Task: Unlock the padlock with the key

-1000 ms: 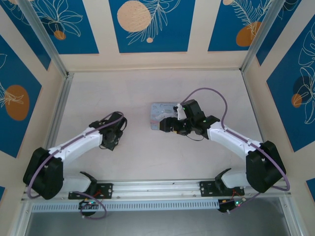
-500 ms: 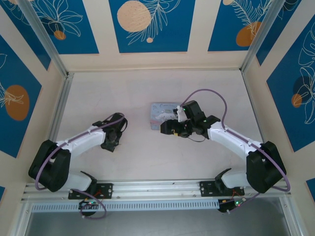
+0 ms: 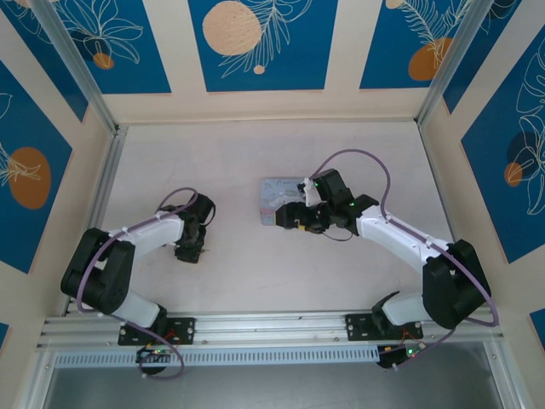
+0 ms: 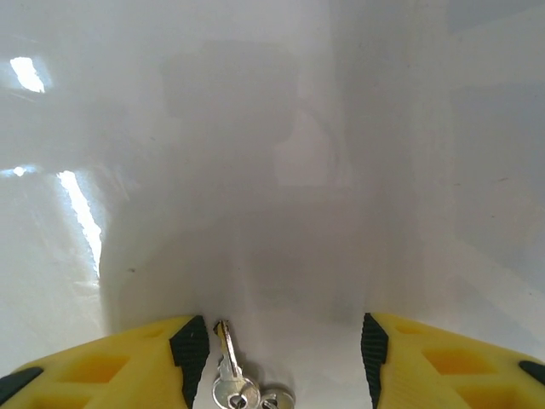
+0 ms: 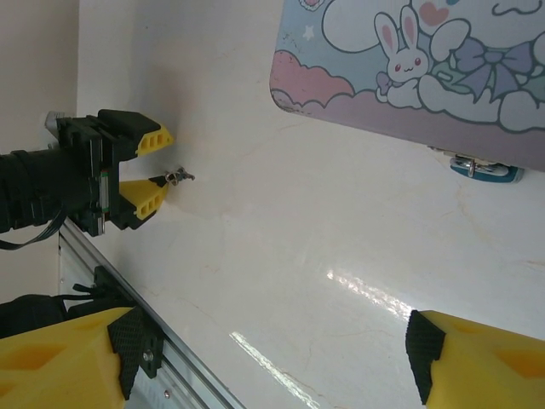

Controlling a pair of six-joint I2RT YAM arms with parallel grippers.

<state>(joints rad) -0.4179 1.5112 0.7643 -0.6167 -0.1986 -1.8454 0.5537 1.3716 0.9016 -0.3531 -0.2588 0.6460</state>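
Left wrist view: the key (image 4: 228, 375) is seen flat on the table (image 4: 272, 170) between the half-open jaws of the left gripper (image 4: 281, 342), beside one finger, so a centred, low closure is advised; the left arm is crouched at the table's left, the wide-open right gripper (image 5: 272, 349) poised near the padlock (image 5: 485, 170) at the tin box's (image 5: 426, 60) edge.

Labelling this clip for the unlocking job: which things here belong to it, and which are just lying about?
Job: key, between the left gripper's open jaws; padlock.
Lying about: cartoon-printed tin box, the padlock at its edge.
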